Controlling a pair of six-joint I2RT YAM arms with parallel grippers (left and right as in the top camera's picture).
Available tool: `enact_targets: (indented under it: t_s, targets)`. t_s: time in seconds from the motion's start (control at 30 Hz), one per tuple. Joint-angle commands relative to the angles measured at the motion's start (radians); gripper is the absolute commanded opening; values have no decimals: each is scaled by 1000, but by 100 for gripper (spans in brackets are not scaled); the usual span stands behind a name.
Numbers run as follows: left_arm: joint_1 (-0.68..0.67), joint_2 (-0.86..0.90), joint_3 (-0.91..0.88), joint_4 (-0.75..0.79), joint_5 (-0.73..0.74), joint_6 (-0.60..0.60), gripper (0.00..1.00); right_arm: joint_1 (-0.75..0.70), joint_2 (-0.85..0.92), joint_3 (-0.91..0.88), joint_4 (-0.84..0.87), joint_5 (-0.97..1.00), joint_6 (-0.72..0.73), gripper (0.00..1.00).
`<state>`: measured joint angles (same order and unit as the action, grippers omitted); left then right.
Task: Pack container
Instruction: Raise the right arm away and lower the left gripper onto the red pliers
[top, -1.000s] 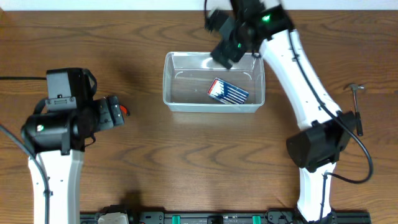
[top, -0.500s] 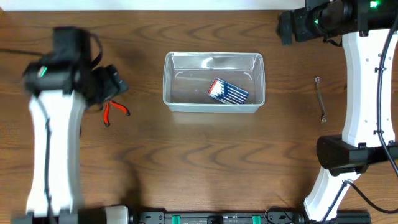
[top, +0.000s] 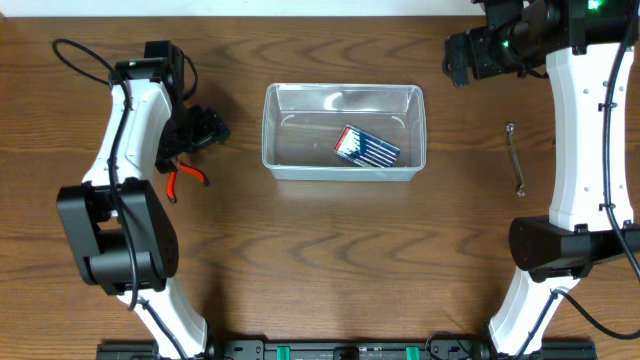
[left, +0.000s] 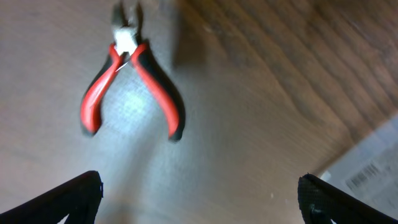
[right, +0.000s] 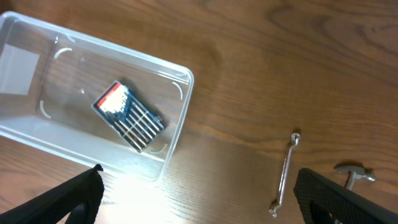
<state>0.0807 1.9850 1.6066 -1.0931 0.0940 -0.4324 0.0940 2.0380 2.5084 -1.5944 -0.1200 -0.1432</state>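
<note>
Container (top: 290, 135): centred on your worktop (top: 330, 250), untouched.
Left gripper (top: 212, 128): spread wide, near its left wall.
Right gripper (top: 456, 60): spread wide, off its far right corner.

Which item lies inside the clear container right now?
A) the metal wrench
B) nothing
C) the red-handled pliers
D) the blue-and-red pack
D: the blue-and-red pack lies on the floor of the container, while the pliers and the wrench lie on the table outside it.
</note>
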Motion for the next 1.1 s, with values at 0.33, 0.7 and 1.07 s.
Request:
enact_targets:
  t_s: [0.33, 0.7, 1.07]
  targets:
    - [58, 24, -139, 127, 56, 58, 99, -3, 6, -4, 10, -8, -51, 99]
    - [58, 24, -230, 246, 56, 58, 100, -3, 6, -4, 3, -8, -56, 99]
    - [58, 40, -257, 332, 10, 26, 95, -3, 6, -4, -24, -8, -56, 99]
